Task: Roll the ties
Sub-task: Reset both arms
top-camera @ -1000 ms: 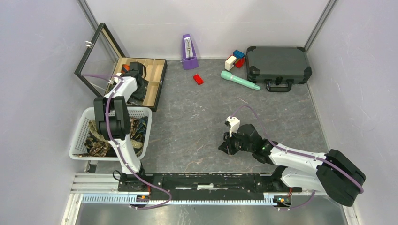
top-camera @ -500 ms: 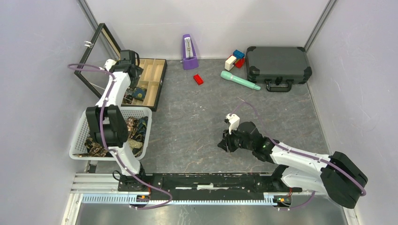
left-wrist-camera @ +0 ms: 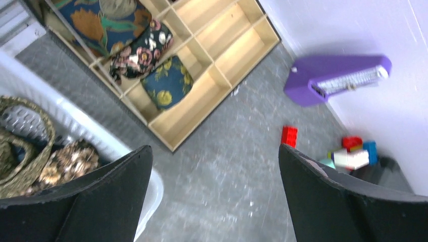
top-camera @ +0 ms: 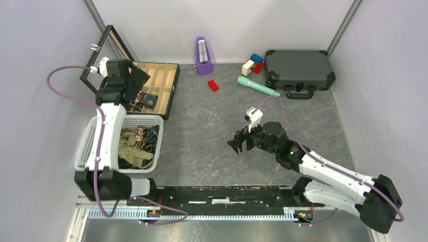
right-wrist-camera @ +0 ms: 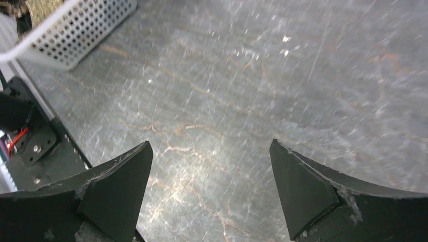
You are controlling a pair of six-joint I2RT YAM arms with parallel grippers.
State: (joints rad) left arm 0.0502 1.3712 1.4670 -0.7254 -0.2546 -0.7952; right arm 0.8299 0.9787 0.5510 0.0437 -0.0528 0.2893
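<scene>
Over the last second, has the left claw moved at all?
Yes. The left gripper has risen: it was low over the wooden box's compartments and now sits well above the box.

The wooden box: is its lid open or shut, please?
Open: the lid stands raised at the box's left side, rolled ties visible in its compartments.

Three rolled ties point(left-wrist-camera: 166, 83), one wooden box point(left-wrist-camera: 237, 40), one white basket point(top-camera: 146, 117), one purple metronome point(top-camera: 203, 55), one black case point(top-camera: 299, 68).
</scene>
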